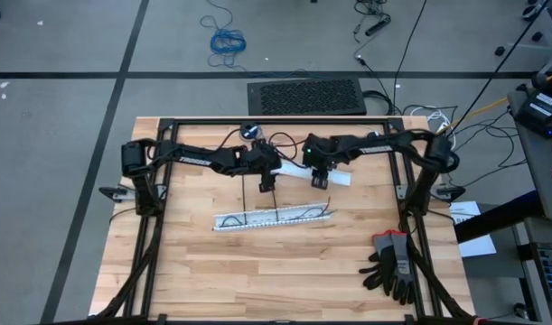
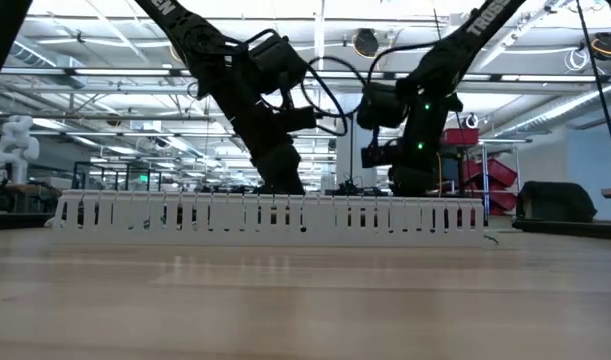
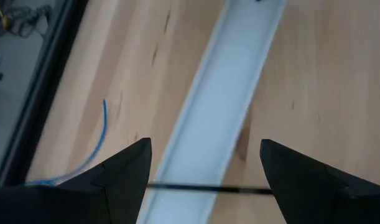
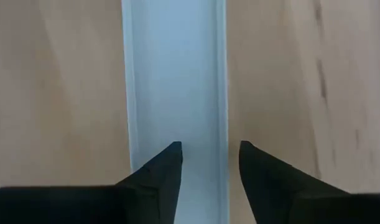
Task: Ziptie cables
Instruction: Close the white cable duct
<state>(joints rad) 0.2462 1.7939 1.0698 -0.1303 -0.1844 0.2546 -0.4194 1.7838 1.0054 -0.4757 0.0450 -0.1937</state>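
A white slotted strip [image 1: 271, 217] [image 2: 275, 215] lies across the table's middle with the thin cables [image 1: 257, 217] along it. A flat white strip [image 1: 337, 177] [image 3: 221, 106] [image 4: 174, 81] lies just beyond it. My left gripper [image 1: 266, 183] [image 3: 205, 165] hangs open over that flat strip's left end. A thin black ziptie [image 1: 261, 197] [image 3: 208, 186] runs across the gap between its fingers and on toward the slotted strip. A loose blue wire [image 3: 103, 127] lies beside it. My right gripper [image 1: 319, 181] [image 4: 209, 152] stands open, pointing down over the flat strip. My left gripper has the black ziptie [image 3: 239, 188] spanning the gap from one finger's inner side to the other. I cannot tell whether the fingers touch it or whether it lies on the table beneath them. My right gripper touches nothing that shows.
A pair of black and grey gloves [image 1: 393, 262] lies at the table's near right. The black arm frames [image 1: 154, 208] [image 1: 420, 194] run along both sides. The near half of the wooden table [image 1: 257, 280] is bare wood.
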